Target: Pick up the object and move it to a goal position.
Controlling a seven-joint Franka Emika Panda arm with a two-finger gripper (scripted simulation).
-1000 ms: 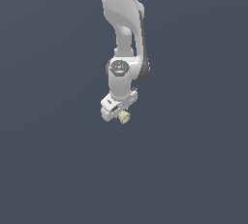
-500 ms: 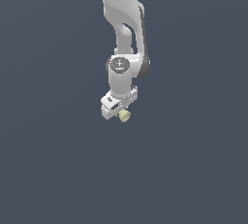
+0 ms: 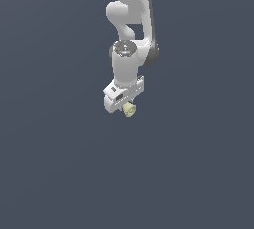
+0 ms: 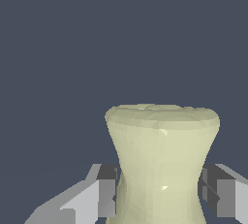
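Note:
The object is a tiny pale yellow-cream spool (image 3: 129, 109) with flared ends. It sits just under the white gripper (image 3: 128, 107) at the end of the white arm, near the middle of the exterior view. In the wrist view the spool (image 4: 162, 162) fills the lower middle, and the two grey fingertips (image 4: 107, 190) press on its narrow waist from both sides. The gripper (image 4: 162, 191) is shut on the spool. The spool's lower end is out of the wrist view.
A plain dark grey-blue surface (image 3: 59, 163) fills the rest of both views. The arm's upper links (image 3: 130, 5) rise to the top edge of the exterior view. No other object shows.
The arm and the held spool have shifted slightly upward in the exterior view. The grip has not changed.

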